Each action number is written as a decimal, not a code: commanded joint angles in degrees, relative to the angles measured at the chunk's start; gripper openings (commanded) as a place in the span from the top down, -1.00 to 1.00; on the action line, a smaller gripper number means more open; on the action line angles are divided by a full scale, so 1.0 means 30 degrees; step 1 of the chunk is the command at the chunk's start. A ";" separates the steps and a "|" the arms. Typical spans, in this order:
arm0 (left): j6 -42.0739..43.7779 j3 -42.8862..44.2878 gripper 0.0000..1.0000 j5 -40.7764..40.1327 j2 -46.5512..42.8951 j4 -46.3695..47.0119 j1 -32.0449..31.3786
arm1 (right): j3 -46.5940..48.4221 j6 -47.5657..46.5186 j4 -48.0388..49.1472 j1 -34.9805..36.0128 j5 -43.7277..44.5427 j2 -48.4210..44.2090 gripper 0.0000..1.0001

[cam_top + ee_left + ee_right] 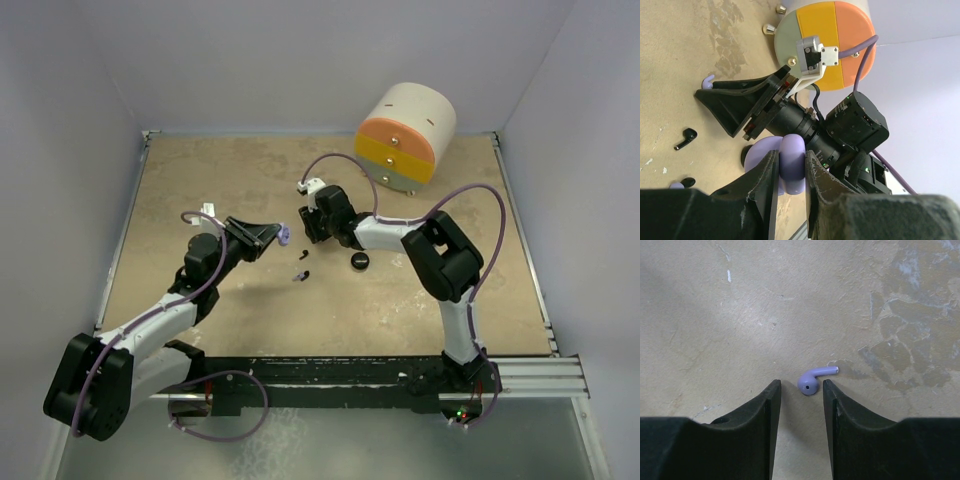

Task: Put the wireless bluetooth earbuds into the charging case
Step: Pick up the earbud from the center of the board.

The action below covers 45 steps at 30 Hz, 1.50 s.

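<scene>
Over the table, the right pincer (pixel 800 386) hangs low with its jaws partly open and nothing between them is gripped. One small lavender plastic earbud (pixel 812 379) with a short stem lies flat on the beige stone-patterned table (pixel 200 180), just ahead of the two fingertips and closer to one of them; whether it touches that tip I cannot tell. The left pincer (pixel 792 160) is closed tightly on a rounded lavender plastic charging case (pixel 792 142) and holds it above the table, close to the right pincer.

Both pincers work near the middle of the table, well apart from the white walls on three sides. The surface to the left and toward the near edge is free.

Two tiny black earbuds (pixel 300 275) lie just beside the pincers on the near side. A round black puck (pixel 359 261) rests beside the right arm. A drum-shaped drawer unit with orange, yellow and grey fronts (pixel 405 135) stands at the far right, apart from everything.
</scene>
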 commanded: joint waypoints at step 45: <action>0.1884 0.2323 1.00 0.1714 0.1672 0.2445 0.1317 | 0.1304 0.8771 0.2763 -0.4219 -0.9346 -0.5383 1.00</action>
